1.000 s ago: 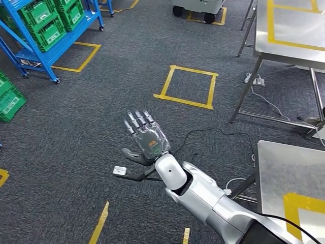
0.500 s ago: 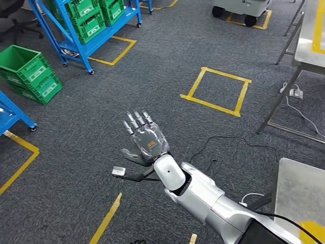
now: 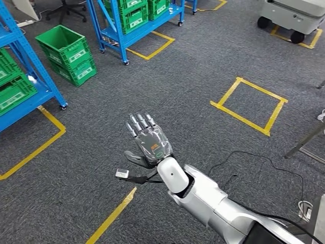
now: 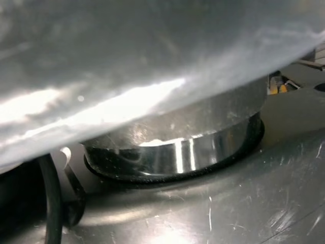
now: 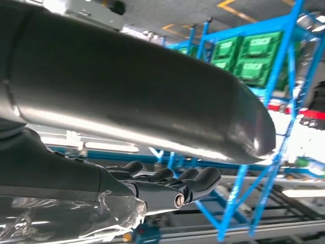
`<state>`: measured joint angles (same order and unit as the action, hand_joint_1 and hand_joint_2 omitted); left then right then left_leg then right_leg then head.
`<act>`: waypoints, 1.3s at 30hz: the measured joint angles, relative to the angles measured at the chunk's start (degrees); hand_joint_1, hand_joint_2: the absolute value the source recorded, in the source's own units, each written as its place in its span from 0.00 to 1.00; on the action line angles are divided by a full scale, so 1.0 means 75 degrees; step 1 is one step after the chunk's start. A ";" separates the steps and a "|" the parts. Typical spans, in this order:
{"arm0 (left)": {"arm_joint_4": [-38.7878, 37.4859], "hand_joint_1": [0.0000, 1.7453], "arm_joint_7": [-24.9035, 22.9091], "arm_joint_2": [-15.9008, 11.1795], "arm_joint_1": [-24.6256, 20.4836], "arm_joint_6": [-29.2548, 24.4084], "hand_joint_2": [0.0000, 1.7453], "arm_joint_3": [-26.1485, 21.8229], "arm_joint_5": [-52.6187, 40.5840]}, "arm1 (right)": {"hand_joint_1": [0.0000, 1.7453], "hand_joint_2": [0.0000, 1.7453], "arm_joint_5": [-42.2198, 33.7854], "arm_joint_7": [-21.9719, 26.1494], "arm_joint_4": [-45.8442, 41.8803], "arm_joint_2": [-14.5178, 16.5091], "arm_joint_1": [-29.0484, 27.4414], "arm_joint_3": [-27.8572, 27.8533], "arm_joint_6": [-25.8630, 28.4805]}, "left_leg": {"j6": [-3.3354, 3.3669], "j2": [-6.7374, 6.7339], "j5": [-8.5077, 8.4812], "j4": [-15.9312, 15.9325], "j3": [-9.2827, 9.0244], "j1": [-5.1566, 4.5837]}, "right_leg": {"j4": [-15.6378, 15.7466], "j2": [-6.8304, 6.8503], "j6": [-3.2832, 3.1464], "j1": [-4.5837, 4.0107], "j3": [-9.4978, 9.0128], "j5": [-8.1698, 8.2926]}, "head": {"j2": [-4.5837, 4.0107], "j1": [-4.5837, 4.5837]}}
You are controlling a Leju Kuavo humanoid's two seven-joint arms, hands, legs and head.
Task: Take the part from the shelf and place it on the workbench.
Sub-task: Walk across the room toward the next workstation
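Your right hand [image 3: 149, 140] is held out in front, fingers straight and apart, palm down, nothing in it. The right wrist view confirms it: fingers [image 5: 199, 180] extended together in a flat row, no part between them. Left hand: you cannot tell its state; its wrist view gives blurred metal and a dark cable, no fingers.

What has changed is the view, not the arm. Over the last second the whole floor slides right in the head view while the hand keeps its place in the frame, so you are turning left. The workbenches that sat off to the hand's right are mostly gone from the picture. The tape square [image 3: 249, 104] now lies right of and beyond the hand. Blue shelf [image 3: 126, 23] with green crates [image 3: 132, 15] comes in beyond and left; a second shelf [image 3: 23, 76] sits far left, with loose crates [image 3: 67, 53] on the floor between them.

The part itself is not identifiable; presumably it lies in one of those crates.

Judgement: you are early in the task, turning toward the shelves. Approach and pick are not yet begun.
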<state>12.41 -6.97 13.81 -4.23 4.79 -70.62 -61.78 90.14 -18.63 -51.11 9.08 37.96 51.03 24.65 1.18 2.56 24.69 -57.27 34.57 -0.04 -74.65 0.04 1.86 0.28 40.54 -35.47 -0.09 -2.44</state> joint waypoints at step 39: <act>0.0015 0.00 0.0170 0.0003 0.0063 0.0337 0.00 -0.0305 0.0670 | 0.00 0.00 -0.1484 0.1198 0.0094 -0.0332 -0.4261 -0.2563 0.1985 | -0.0264 0.0767 0.0046 -0.0038 0.0001 0.0022 | 0.2217 -0.0312 -0.0179 0.0070 -0.1073 0.1003 | 0.0000 0.0000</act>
<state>12.52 -5.69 13.84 -3.76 7.32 -72.91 -56.76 79.00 -9.65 -50.40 6.58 5.99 31.80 39.54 -0.80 8.31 25.04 -57.56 34.57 0.13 -58.02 -2.30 0.52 0.81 32.50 -27.94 -0.09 -2.44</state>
